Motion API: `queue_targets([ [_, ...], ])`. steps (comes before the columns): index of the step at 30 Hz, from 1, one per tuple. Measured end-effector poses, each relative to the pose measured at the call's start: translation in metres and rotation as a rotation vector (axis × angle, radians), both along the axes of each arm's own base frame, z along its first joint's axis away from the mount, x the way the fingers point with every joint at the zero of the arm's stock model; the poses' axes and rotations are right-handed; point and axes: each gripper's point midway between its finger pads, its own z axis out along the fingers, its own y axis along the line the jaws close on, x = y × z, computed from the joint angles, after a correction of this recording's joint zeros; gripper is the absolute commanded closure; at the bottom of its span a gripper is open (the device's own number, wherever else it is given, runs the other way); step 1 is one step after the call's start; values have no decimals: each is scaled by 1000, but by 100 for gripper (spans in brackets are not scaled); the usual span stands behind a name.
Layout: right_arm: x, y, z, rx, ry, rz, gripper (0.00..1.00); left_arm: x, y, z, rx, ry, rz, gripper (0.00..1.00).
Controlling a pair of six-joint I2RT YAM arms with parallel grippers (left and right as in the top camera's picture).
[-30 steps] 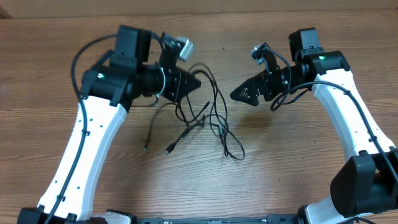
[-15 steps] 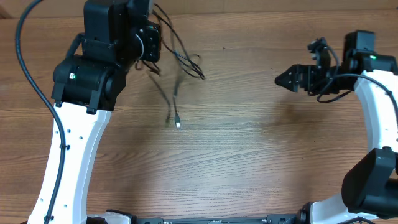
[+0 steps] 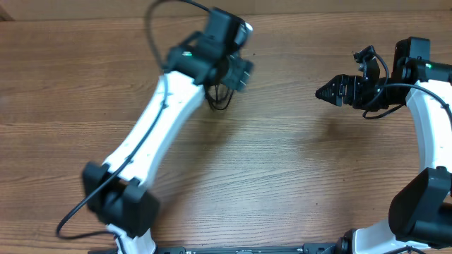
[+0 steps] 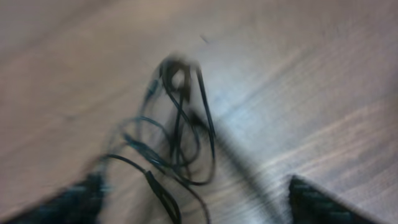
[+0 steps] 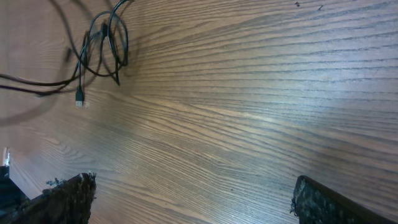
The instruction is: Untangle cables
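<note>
Cables [image 4: 180,137]: were falling in a tangled bunch above the table [image 3: 282,162], under the left gripper.
Left gripper [image 4: 193,202]: fingers stood wide apart above the bunch.
Right gripper [image 5: 193,196]: fingers were spread, well apart from the cables.
</note>
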Motion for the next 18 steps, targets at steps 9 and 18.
queue_targets([
  [9, 0, 0, 0, 0, -1, 0, 0, -18, -36, -22, 11, 56, -84, 0],
  [18, 2, 0, 1, -2, -11, 0, 0, -34, -24, 55, -79, -86, -72, 0],
])
